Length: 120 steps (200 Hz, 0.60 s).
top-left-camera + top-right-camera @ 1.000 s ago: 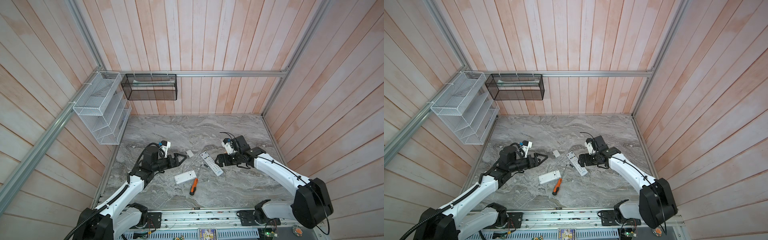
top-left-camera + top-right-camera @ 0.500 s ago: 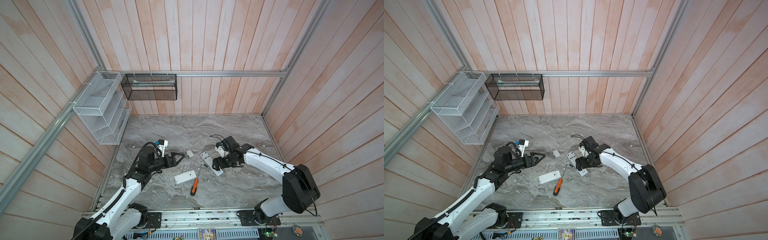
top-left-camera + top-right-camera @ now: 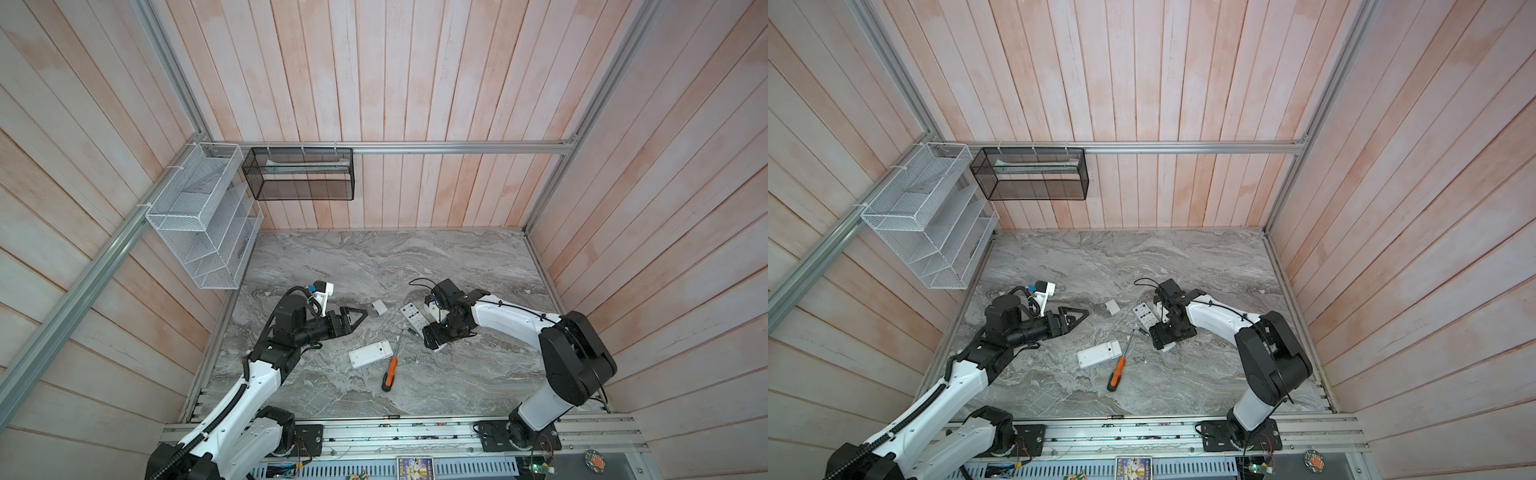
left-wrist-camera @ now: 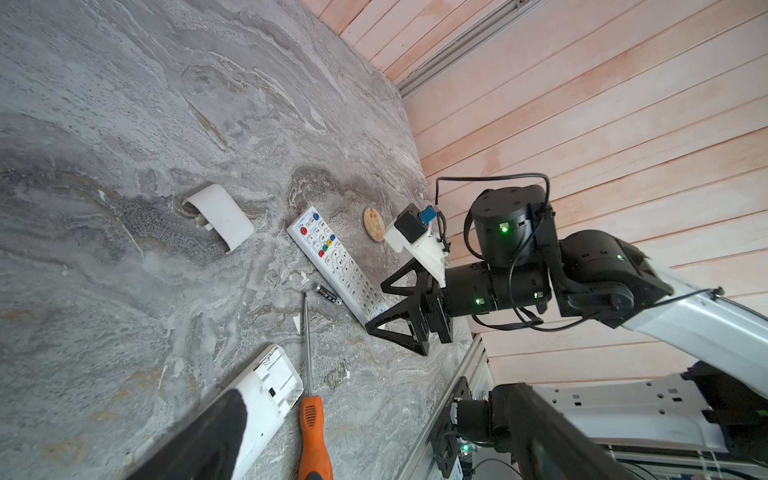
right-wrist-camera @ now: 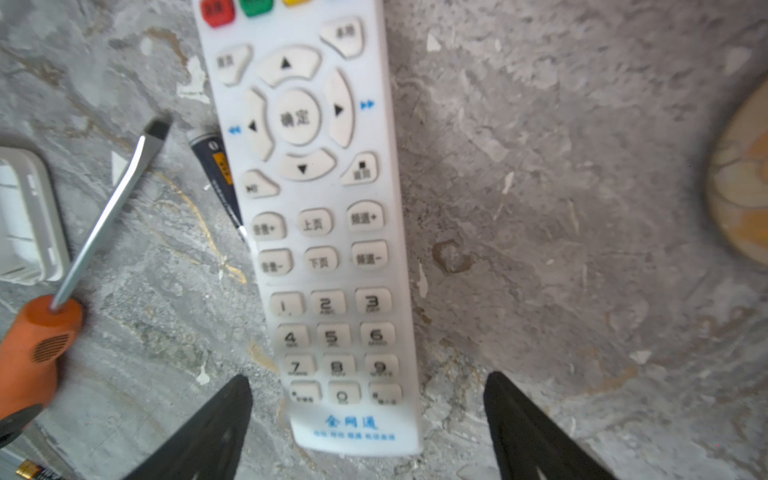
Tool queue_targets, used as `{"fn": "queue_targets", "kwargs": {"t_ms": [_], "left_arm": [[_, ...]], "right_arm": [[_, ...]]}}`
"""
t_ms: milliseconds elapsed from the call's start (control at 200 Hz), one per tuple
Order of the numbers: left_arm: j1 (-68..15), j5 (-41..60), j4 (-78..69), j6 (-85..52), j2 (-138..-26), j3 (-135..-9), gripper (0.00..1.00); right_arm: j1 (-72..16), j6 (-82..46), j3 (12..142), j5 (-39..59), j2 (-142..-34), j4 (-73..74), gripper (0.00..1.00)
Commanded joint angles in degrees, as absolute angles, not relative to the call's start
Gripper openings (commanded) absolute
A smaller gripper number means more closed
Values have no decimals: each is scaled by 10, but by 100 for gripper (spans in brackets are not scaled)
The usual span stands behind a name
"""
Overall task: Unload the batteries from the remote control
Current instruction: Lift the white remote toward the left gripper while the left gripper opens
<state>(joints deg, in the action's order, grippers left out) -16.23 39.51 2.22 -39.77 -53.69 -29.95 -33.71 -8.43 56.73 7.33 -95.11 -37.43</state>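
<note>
The right end effector (image 5: 368,376) is spread, its fingers (image 5: 208,428) straddling the lower end of the face-up keypad remote (image 5: 328,232), clear of both edges. A dark battery (image 5: 216,166) lies on the desk (image 5: 540,208) against that remote's side, near the screwdriver (image 5: 104,216) tip. The left end effector (image 3: 358,318) hovers spread and empty, well apart, near a face-down white remote (image 3: 371,353) and a loose white cover (image 3: 379,306).

arms (image 3: 507,318): white links, black joints | cables (image 4: 490,178): black | right gripper (image 4: 375,306): black, triangular
</note>
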Motion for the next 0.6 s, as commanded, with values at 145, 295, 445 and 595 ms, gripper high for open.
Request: {"fn": "queue_targets", "kwargs": {"t_ms": [145, 295, 445, 595], "left_arm": [[-157, 404, 38, -398, -520, -293, 100], [-156, 404, 40, -398, -524, -293, 100], [-156, 405, 43, -399, -524, -295, 100], [-156, 407, 47, -389, -524, -302, 100]], "right_arm": [[-349, -63, 581, 62, -980, -356, 77], [-352, -55, 586, 75, -988, -346, 58], [-353, -52, 588, 77, -993, -350, 36], [-353, -57, 589, 68, -944, -359, 28]]}}
